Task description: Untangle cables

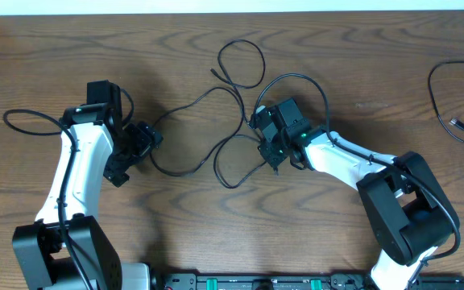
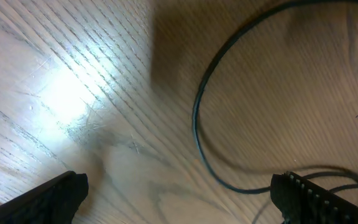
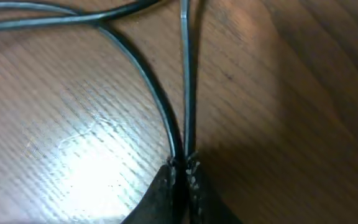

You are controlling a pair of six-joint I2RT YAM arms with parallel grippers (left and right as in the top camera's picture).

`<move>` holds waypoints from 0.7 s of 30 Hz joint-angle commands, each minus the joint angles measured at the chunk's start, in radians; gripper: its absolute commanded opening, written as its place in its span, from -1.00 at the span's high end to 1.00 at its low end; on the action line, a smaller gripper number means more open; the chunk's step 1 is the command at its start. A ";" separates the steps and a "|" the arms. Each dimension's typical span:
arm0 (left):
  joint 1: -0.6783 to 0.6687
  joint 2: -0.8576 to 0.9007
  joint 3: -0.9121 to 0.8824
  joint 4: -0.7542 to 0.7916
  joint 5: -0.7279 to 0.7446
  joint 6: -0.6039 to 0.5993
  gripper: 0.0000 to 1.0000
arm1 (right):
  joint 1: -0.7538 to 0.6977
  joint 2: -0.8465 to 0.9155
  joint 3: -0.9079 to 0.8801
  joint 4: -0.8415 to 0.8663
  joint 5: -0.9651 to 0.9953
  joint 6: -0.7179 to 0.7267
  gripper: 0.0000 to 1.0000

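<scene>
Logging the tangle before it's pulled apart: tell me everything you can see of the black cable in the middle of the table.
The black cable is thin, smooth and flexible. It lies flat on the wooden table in several crossing loops between the two arms, with a free end beside the farthest loop. The right pincer is shut on two strands side by side; the open left pincer hangs over another loop, gripping nothing.

2 end effectors [image 1: 139, 153] [image 1: 263, 138], 1 cable tangle [image 1: 242, 105], 1 separate cable [image 1: 457, 124].
</scene>
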 commanded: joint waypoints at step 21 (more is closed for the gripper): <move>0.000 0.000 0.003 -0.003 -0.021 -0.009 -0.98 | -0.571 0.010 -0.032 0.032 0.108 0.260 0.98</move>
